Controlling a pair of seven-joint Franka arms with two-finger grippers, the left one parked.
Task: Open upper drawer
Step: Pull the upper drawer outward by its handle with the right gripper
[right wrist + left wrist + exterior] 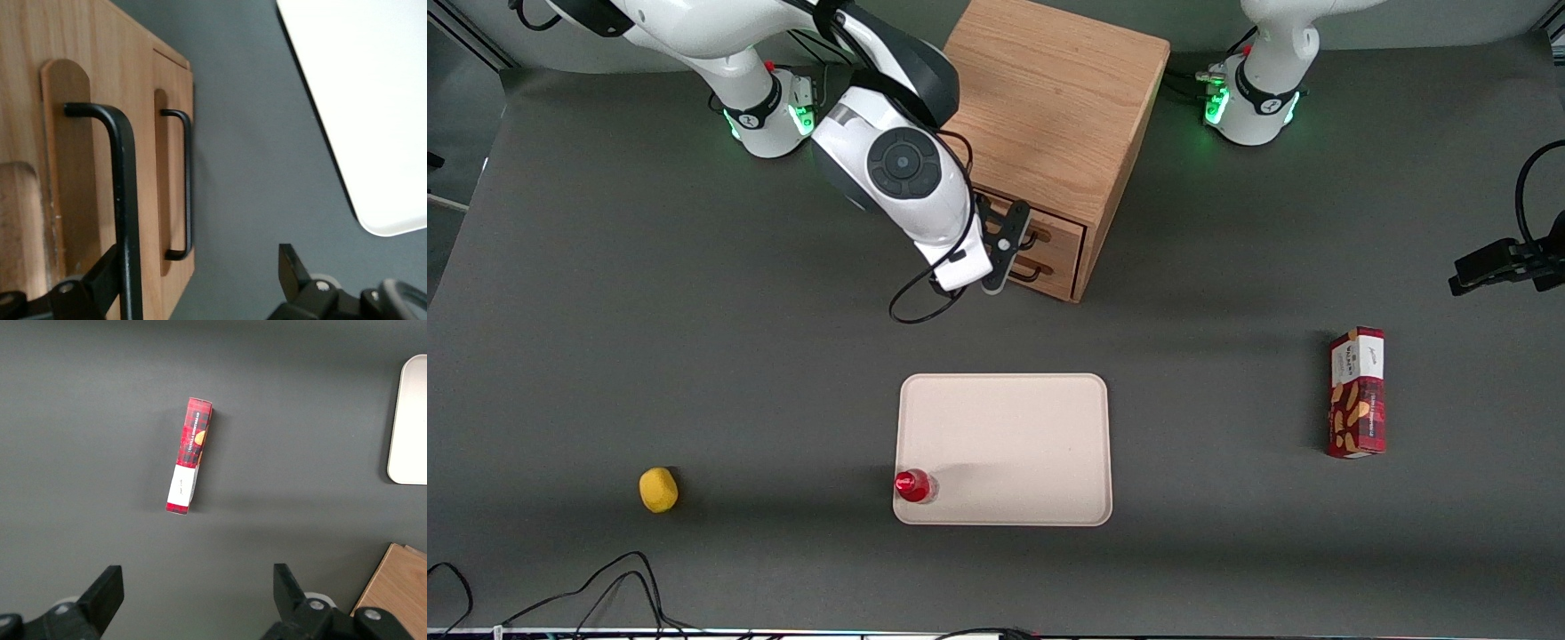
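Dark surface (649, 311), wooden cabinet (1063, 98). Pincer (200, 280) spread wide around upper drawer (1049, 233) handle (123, 200), not yet clamped; next likely close, then pull outward.

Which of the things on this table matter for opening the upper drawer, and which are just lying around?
For the job:
upper drawer, shut, in the wooden cabinet
its black handle
gripper, open, at that handle, one finger beside the bar

Lying about:
lower drawer
tray
red-capped bottle on the tray's corner
yellow lemon
red snack box
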